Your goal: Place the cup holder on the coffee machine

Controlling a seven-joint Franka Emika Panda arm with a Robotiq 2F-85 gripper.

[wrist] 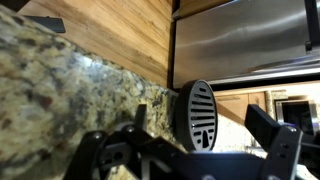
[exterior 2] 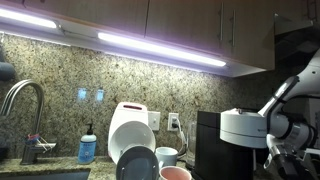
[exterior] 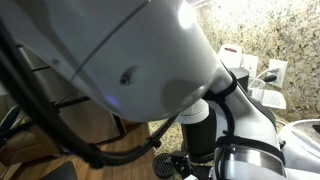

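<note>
Counter, left to right, in an exterior view: a faucet (exterior 2: pixel 20 100), a blue soap bottle (exterior 2: pixel 88 148), and a white cutting board (exterior 2: pixel 128 122) with dark plates (exterior 2: pixel 136 162) standing on edge in front of it. Next come a pale mug (exterior 2: pixel 167 155) and the coffee machine (exterior 2: pixel 232 140), black with a round white head. Your arm (exterior 2: pixel 292 95) stands just right of the machine, bending down beside it.

In an exterior view the arm's white casing (exterior: pixel 120 50) fills most of the picture, and a wall outlet (exterior: pixel 276 70) shows at the right against the speckled stone.

Wrist view, left to right: the speckled countertop (wrist: pixel 60 90), then the cup holder (wrist: pixel 198 112), then a steel panel (wrist: pixel 245 40) at upper right. The cup holder is a round black disc at the countertop's edge, its slotted grille turned toward the camera. Your gripper (wrist: pixel 197 140) is spread wide. One finger shows on each side of the disc with a gap between, so it grasps nothing.
</note>
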